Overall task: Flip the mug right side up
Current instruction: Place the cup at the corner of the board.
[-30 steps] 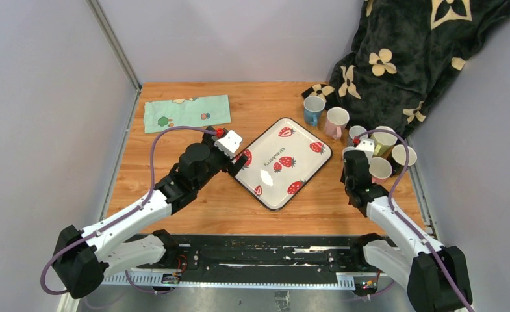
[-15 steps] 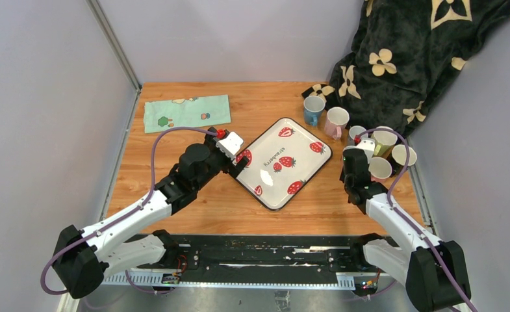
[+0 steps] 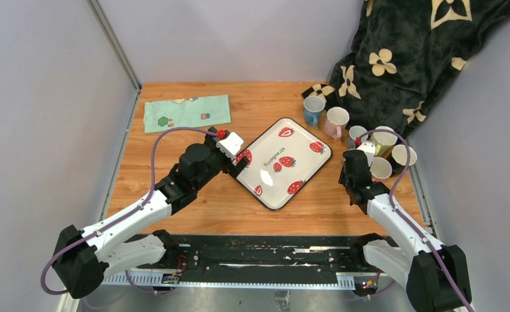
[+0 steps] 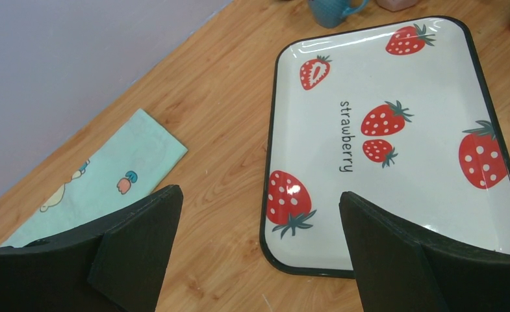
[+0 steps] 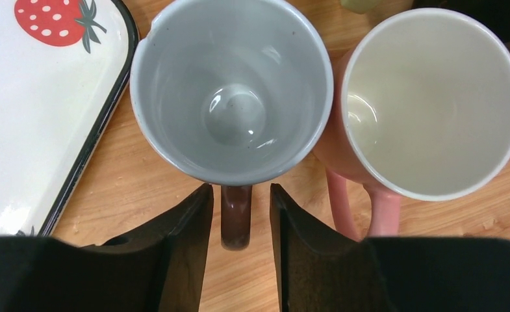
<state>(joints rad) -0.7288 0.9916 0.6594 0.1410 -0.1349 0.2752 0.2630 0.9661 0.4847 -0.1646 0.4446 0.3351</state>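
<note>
Right gripper [image 5: 239, 190]: fingers slightly parted, straddling the brown handle [image 5: 236, 224] of the white ceramic mug with the grey-white interior [image 5: 232, 97]. There's a thin gap on each side of the handle, so no pinch. That mug sits mouth-up on the wooden table [image 5: 141, 195], right ahead of the fingertips, with its handle pointing back between them. A pink mug with a cream interior [image 5: 434, 97] stands upright ahead and to the right of the fingers, touching the white mug's side. A corner of the white strawberry-print tray with a black rim [image 5: 18, 130] lies ahead-left, close to the white mug but not touching it. Left gripper [image 4: 258, 195]: spread wide, holding nothing, hanging over the near edge of the same tray. The pale green printed cloth [image 4: 109, 175] lies flat ahead-left of the left finger. In the top view, more upright mugs cluster just past the right gripper, against a black floral blanket [image 3: 421, 58].
</note>
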